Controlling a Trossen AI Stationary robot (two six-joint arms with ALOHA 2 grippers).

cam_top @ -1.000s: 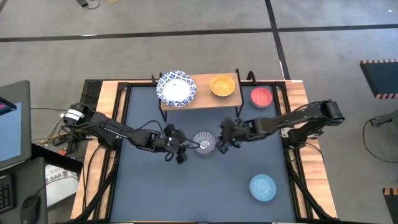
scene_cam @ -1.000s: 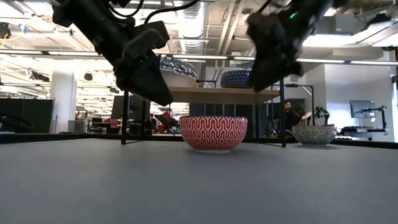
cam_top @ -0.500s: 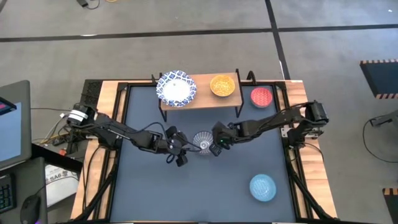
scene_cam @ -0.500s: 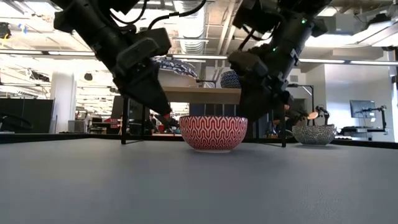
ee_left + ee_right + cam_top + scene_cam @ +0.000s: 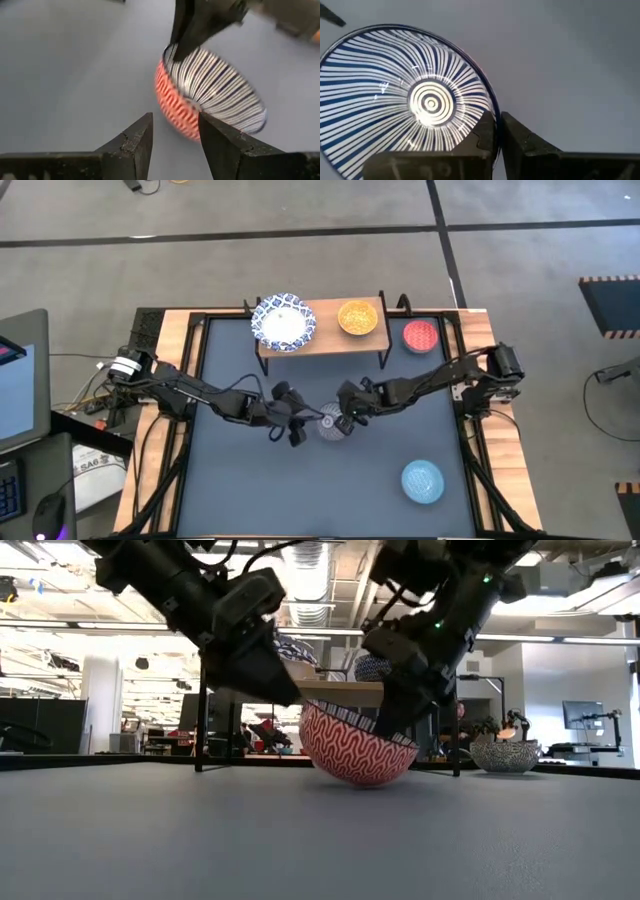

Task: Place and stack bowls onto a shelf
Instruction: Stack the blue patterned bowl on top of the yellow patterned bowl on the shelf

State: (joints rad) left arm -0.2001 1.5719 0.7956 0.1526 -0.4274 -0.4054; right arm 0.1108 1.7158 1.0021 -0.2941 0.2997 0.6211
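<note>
Two dark, jointed arms – black cables along the links, white band near the left arm's (image 5: 190, 392) base, wedge-shaped black fingers (image 5: 135, 145)

The left arm reaches from nine o'clock toward the middle of the tabletop, and its left gripper (image 5: 296, 423) hangs low with the fingers (image 5: 134, 145) spread apart, holding nothing. The right arm stretches in from three o'clock, bent at the elbow. Its right gripper (image 5: 343, 420) has the fingers (image 5: 485, 134) pinched on the rim of a bowl (image 5: 355, 745), which is tilted.
</note>
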